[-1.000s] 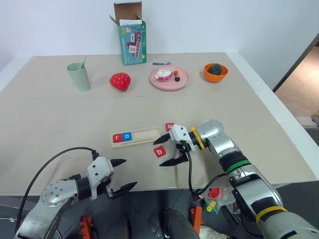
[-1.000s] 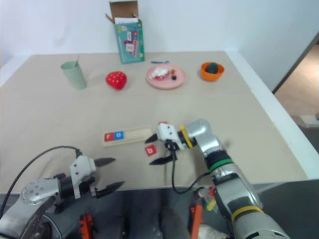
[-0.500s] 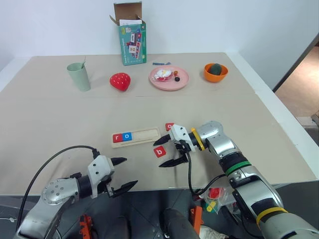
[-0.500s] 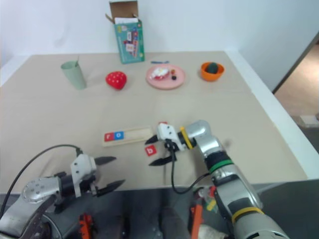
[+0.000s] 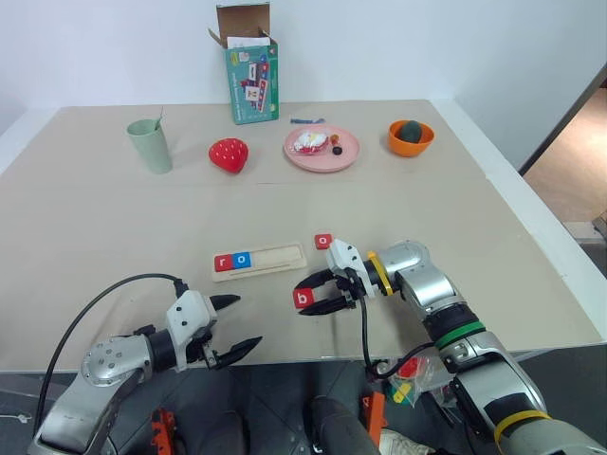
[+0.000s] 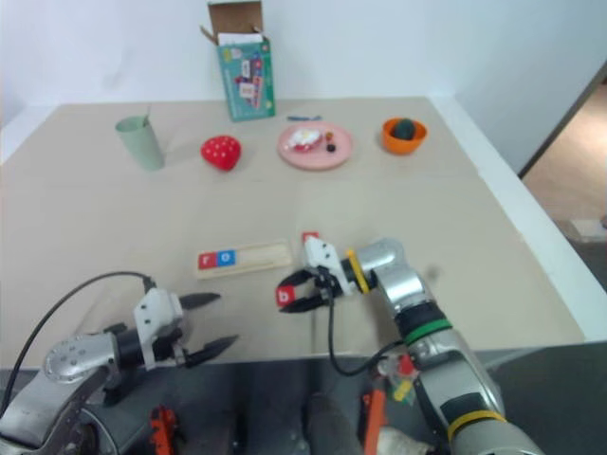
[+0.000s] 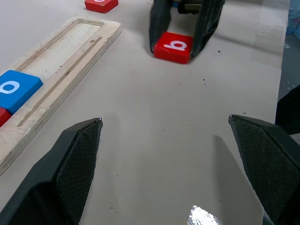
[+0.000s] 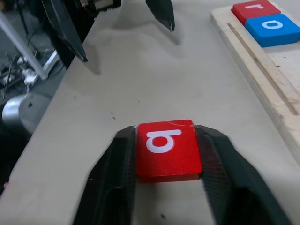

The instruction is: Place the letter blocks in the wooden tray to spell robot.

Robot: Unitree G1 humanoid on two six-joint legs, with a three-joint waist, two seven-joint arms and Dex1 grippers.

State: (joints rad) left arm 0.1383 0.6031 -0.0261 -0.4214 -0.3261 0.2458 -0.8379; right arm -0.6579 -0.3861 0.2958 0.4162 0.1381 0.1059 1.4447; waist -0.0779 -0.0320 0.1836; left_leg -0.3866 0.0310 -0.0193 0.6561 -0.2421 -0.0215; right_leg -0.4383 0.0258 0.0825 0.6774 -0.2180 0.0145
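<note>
The right gripper (image 5: 305,298) is closed on the red b block (image 8: 167,149): one black finger presses each side of the tile, which lies flat on the tabletop (image 5: 114,227) near the front edge, about midway along it. In the right wrist view the fingers (image 8: 115,173) touch both side faces of the tile, with no gap.

The wooden tray (image 5: 275,256) lies just behind and to the left of that block, with its long side roughly parallel to the front edge. At the tray's left end sit two letter blocks side by side in the groove: a red r block (image 5: 223,263) at the very end and a blue o block (image 5: 242,259) touching it. The other tray slots are bare wood. Another red block (image 5: 323,241) lies on the tabletop just off the tray's right end; its letter cannot be read.

The left gripper (image 5: 235,325) hangs at the front edge, to the left of the b block and well apart from it, its two fingers spread wide and holding nothing.

Along the back of the tabletop stand a green cup (image 5: 151,145), a red strawberry toy (image 5: 229,154), a pink plate (image 5: 345,156) with small items on it, an orange bowl (image 5: 411,138), and an open teal box (image 5: 250,78) near the back edge.
</note>
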